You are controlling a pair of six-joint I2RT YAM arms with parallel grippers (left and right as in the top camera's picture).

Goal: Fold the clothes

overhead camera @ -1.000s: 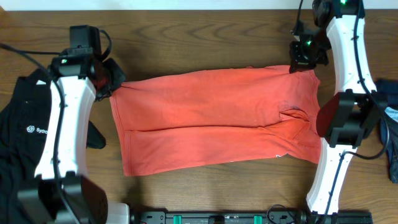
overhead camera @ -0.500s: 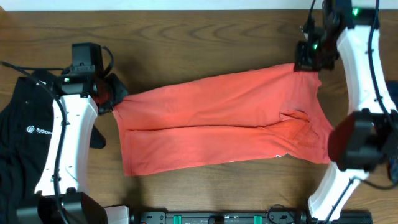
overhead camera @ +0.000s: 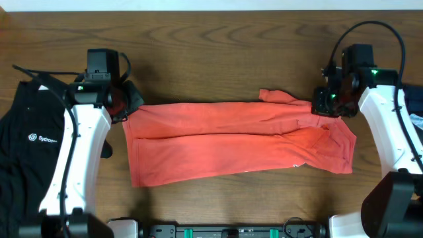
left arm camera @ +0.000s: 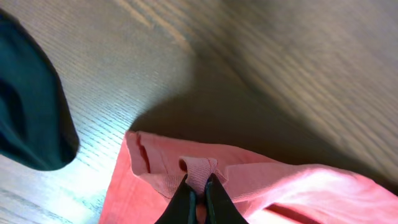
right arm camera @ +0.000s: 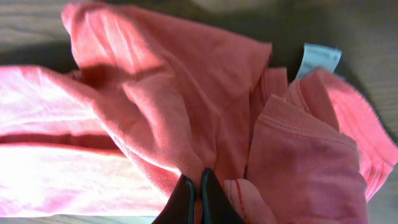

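Observation:
A coral-red T-shirt [overhead camera: 231,142] lies across the middle of the table, its far edge held up by both grippers. My left gripper [overhead camera: 124,104] is shut on the shirt's far-left hem; the left wrist view shows a pinch of red fabric [left arm camera: 199,171] between the black fingertips [left arm camera: 185,200]. My right gripper [overhead camera: 325,102] is shut on the far-right edge. In the right wrist view its gripper [right arm camera: 199,186] pinches bunched red cloth [right arm camera: 186,118], with a white label [right arm camera: 317,59] beyond. A black shirt [overhead camera: 26,149] with a small white logo lies at the left, partly under my left arm.
Bare wood table [overhead camera: 218,46] stretches behind the red shirt. Dark cloth [overhead camera: 413,106] shows at the right edge. A black bar [overhead camera: 231,231] with green parts runs along the near edge. A dark garment's edge [left arm camera: 31,118] fills the left of the left wrist view.
Both grippers have drawn the shirt's far edge toward the near side, still held up in the air, and the shirt looks narrower. Both arms moved back.

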